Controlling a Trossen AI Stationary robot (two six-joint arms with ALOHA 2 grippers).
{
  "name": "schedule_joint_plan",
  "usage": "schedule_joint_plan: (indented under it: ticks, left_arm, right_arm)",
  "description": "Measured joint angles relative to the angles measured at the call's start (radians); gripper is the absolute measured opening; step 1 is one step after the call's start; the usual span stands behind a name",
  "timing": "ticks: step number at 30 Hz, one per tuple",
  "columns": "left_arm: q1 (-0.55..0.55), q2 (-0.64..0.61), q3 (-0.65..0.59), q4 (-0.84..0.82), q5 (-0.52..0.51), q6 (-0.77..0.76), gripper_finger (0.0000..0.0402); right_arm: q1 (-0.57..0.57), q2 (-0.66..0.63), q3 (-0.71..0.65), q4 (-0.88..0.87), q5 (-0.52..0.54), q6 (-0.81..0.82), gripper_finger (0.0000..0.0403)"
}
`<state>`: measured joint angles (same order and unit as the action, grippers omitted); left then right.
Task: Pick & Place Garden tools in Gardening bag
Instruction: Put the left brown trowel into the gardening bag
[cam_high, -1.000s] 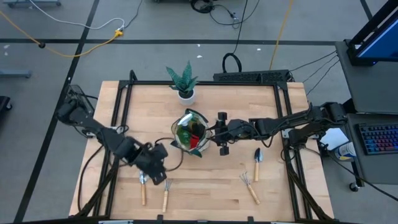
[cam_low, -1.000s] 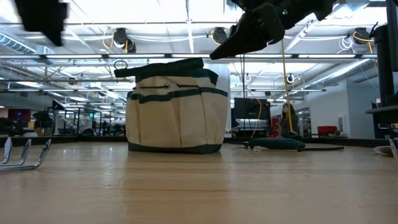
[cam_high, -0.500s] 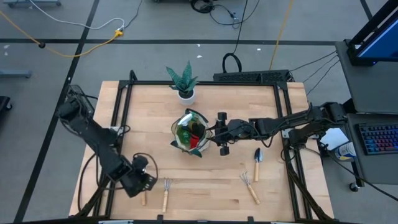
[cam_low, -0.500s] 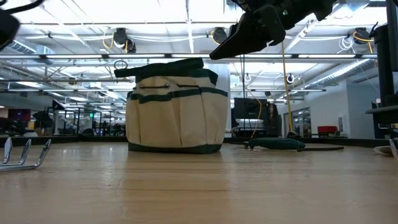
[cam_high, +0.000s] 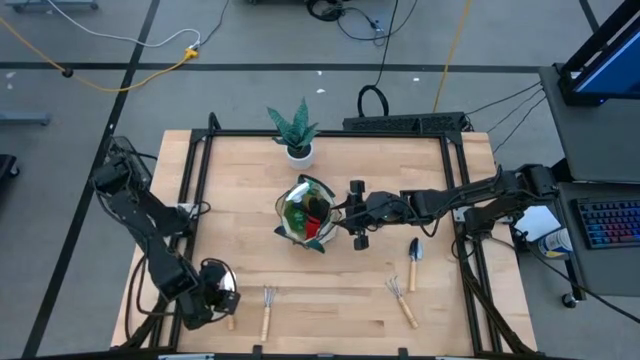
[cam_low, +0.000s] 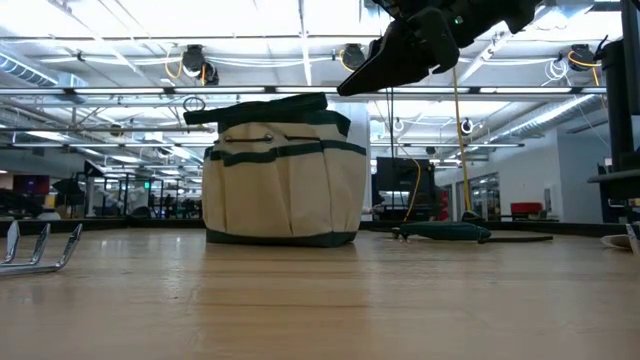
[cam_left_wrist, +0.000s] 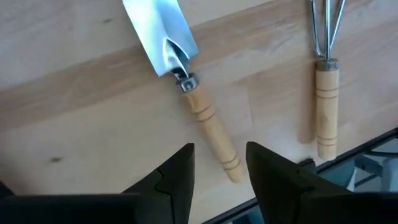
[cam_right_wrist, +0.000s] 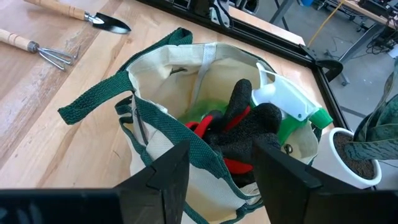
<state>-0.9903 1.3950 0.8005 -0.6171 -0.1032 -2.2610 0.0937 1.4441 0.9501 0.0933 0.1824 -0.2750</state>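
My left gripper (cam_left_wrist: 219, 168) hangs spread over the wooden handle of a trowel (cam_left_wrist: 186, 78) at the worktop's (cam_high: 330, 290) near-left edge, with a rake (cam_left_wrist: 326, 87) just beside it. My right gripper (cam_right_wrist: 214, 165), also spread and empty, hovers over the bag (cam_high: 305, 213) mid-worktop, which already holds the glove (cam_right_wrist: 245, 124) and spray bottle (cam_right_wrist: 292, 112). I see another trowel (cam_high: 413, 260) and rake (cam_high: 402, 300) lying near the right front.
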Motion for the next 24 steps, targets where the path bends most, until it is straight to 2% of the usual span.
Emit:
schedule_joint_plan:
  ticks: [5, 13, 24]
  left_arm:
    - [0.003, 0.007, -0.026, 0.008, -0.001, 0.004, 0.0149]
    - [0.004, 0.032, -0.16, 0.246, -0.014, 0.01, 0.0149]
    - [0.007, 0.084, -0.171, 0.258, -0.036, 0.069, 0.0142]
  right_arm:
    - [0.0, 0.0, 0.0, 0.0, 0.0, 0.001, 0.0166]
    - [0.0, 0.0, 0.0, 0.001, 0.0, 0.001, 0.0166]
    - [0.0, 0.0, 0.0, 0.001, 0.0, 0.001, 0.0167]
